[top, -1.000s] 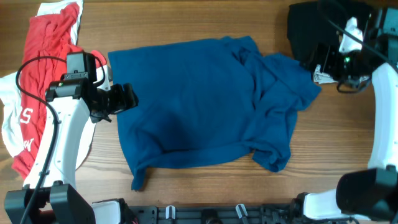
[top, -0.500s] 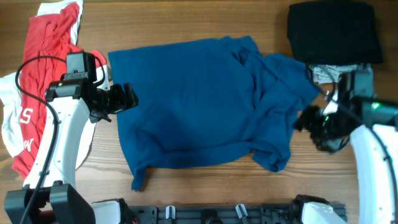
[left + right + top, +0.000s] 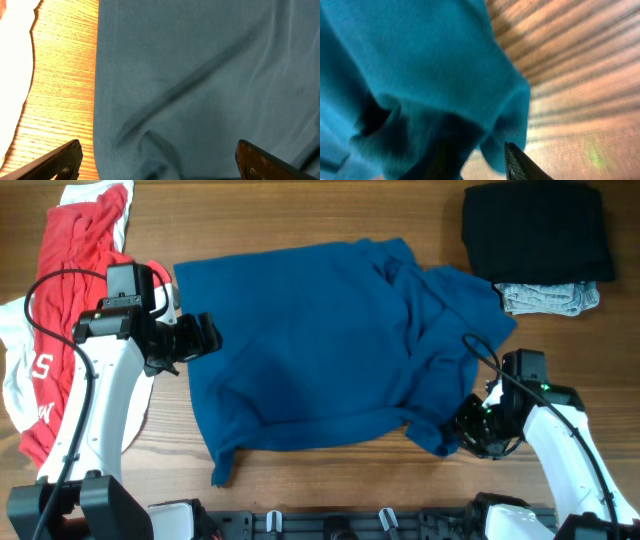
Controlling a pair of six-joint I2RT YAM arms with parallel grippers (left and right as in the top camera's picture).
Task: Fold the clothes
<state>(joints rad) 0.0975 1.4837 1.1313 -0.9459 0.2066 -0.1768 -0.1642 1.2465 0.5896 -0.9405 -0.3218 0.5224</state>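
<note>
My right gripper (image 3: 472,432) sits low at the dark-blue T-shirt's (image 3: 310,340) lower right corner, with soft cloth bunched at its fingers. The view is too blurred to tell whether they grip. My left gripper (image 3: 205,338) points steeply down over the shirt's left edge, spread wide and holding nothing. The shirt lies on the wood-grain table (image 3: 300,220), rumpled along its right side. Red cloth (image 3: 75,240) is heaped to its left.

You have bare table (image 3: 330,475) along the front, below the blue shirt (image 3: 320,340). The red and white clothes (image 3: 70,260) block your left side, and the black pile (image 3: 535,230) with the grey cloth (image 3: 550,298) fills the far right corner.
</note>
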